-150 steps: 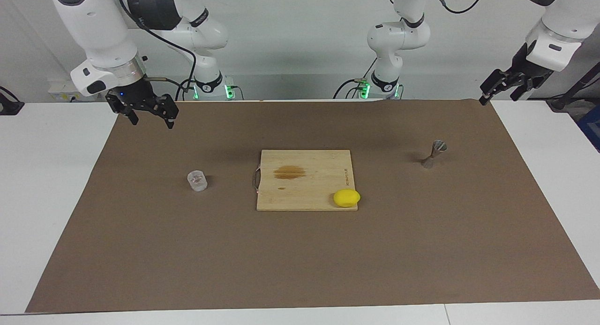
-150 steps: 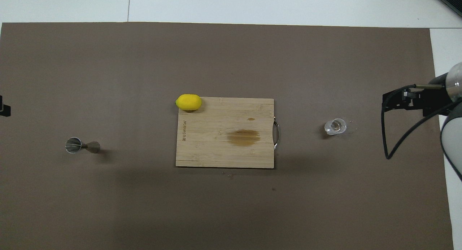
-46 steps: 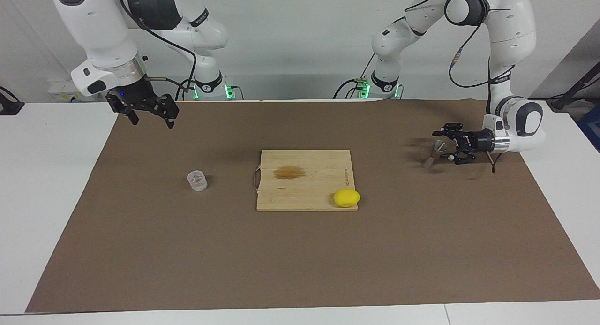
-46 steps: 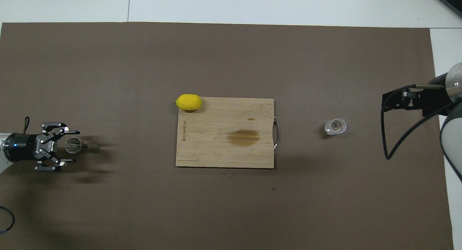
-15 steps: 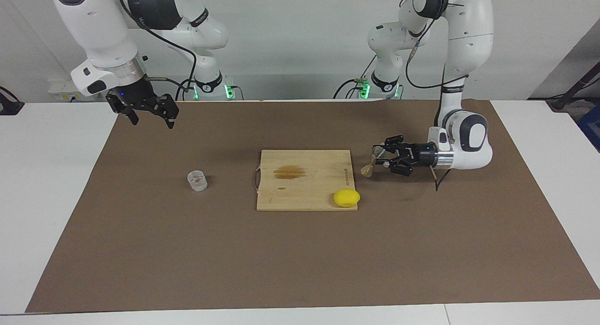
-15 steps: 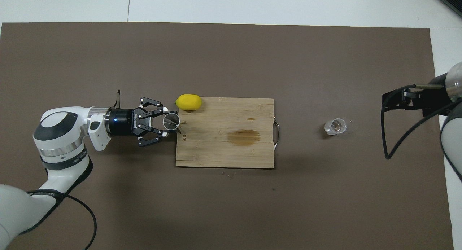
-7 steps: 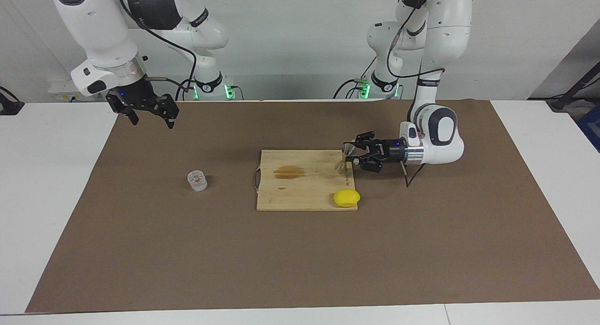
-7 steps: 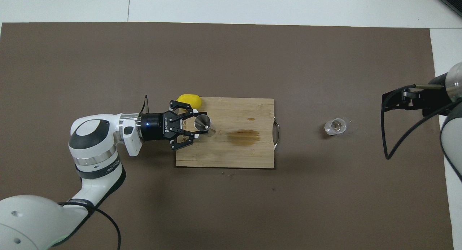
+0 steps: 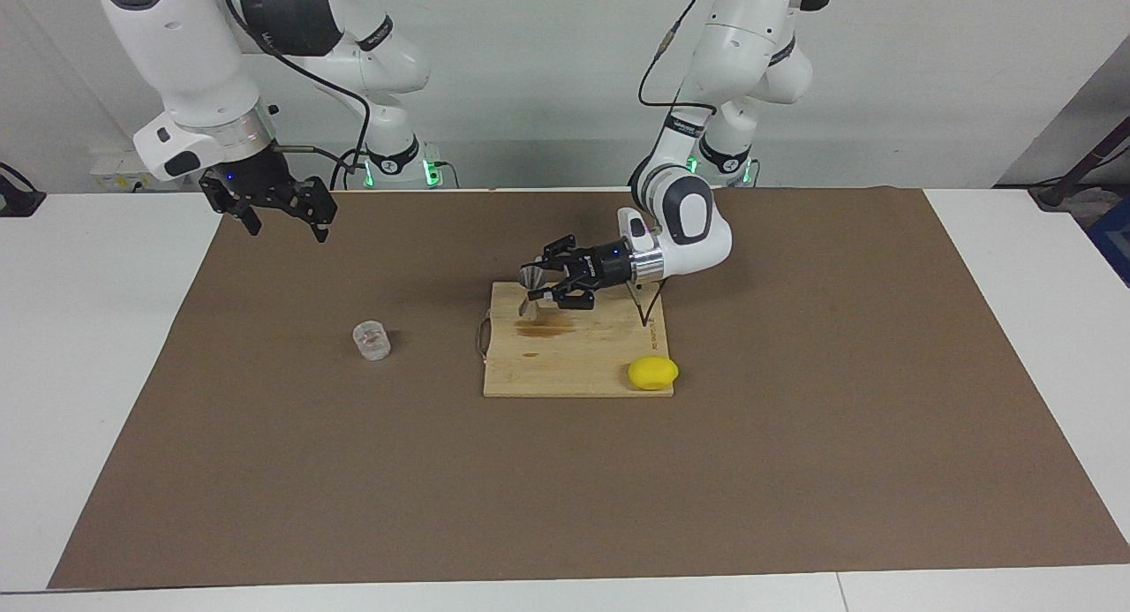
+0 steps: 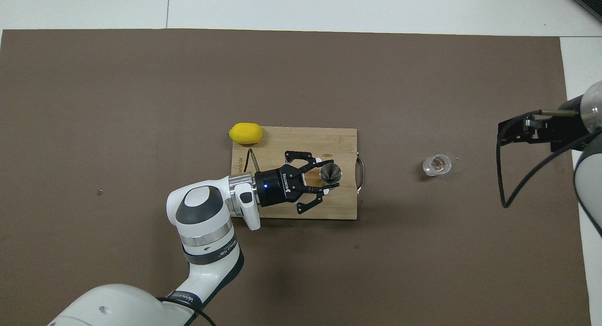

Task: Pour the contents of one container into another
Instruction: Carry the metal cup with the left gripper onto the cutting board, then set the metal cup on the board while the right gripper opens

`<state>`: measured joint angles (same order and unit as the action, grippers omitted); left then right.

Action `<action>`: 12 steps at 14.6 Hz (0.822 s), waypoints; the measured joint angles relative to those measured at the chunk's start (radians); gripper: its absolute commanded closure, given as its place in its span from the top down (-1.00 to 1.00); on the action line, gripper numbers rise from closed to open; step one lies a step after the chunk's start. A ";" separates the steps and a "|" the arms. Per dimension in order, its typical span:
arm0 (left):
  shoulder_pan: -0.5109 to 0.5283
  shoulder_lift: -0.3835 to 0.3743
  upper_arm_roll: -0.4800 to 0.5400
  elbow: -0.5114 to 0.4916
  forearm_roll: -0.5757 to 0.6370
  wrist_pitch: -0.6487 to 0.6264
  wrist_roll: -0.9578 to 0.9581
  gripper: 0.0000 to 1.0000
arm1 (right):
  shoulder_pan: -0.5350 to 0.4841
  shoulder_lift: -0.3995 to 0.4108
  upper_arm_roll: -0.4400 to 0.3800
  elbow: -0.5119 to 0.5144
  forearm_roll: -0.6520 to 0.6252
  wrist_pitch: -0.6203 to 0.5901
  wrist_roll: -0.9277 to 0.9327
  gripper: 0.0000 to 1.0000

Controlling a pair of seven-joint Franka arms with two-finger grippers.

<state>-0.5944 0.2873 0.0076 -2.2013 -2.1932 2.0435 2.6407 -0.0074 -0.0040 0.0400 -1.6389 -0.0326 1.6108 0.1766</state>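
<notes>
**Jigger carried over the cutting board**

Moving in from its own end of the table, the left gripper [image 9: 540, 287] has brought the jigger [image 9: 531, 291] farther over the cutting board [image 9: 574, 365], where a second ago it was hanging just inside the board's edge. Its fingers are clenching the jigger at the narrow waist, and the arm is lying low and level across the board. The jigger is sitting between the fingertips [image 10: 324, 162], upright, its open mouth showing as a silvery ring from overhead [image 10: 330, 173]. It is hourglass-shaped metal, two small cones joined at a thin neck, and it is hanging over the darker stain [image 9: 545, 328] on the wood, toward the board's handle end.

Off toward the right arm's end of the table from the held jigger, well apart from it, the clear cup [image 9: 372, 340] is standing on the brown mat [image 9: 794, 471]. It is short, cylindrical and transparent. The right gripper [image 9: 281, 219] is waiting over the mat's corner near its own base, its jaws spread and holding nothing.

Farther from the robots than the left gripper, the lemon [image 9: 653, 373] is resting on the board's corner, smooth and bright yellow. The board is pale banded wood, rectangular, with a thin metal handle [image 10: 360, 175] at the end facing the cup.
</notes>
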 measured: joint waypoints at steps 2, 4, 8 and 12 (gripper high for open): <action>-0.003 0.001 0.000 -0.016 -0.021 0.001 0.068 -0.42 | -0.001 0.000 -0.001 0.000 0.000 0.001 0.000 0.98; -0.003 0.001 0.001 -0.021 -0.024 0.002 0.082 -0.39 | -0.005 0.000 -0.002 0.000 0.000 0.015 0.000 0.99; -0.004 0.001 0.002 -0.022 -0.024 0.029 0.084 -0.36 | -0.016 0.003 -0.002 -0.007 0.000 0.048 0.052 0.99; -0.007 0.002 0.002 -0.023 -0.024 0.059 0.084 0.23 | -0.025 0.035 -0.002 -0.021 0.028 0.083 0.176 0.99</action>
<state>-0.6011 0.2895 0.0094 -2.2242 -2.2176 2.1024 2.7250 -0.0326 0.0306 0.0378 -1.6597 -0.0046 1.6942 0.3528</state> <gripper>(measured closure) 0.498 0.004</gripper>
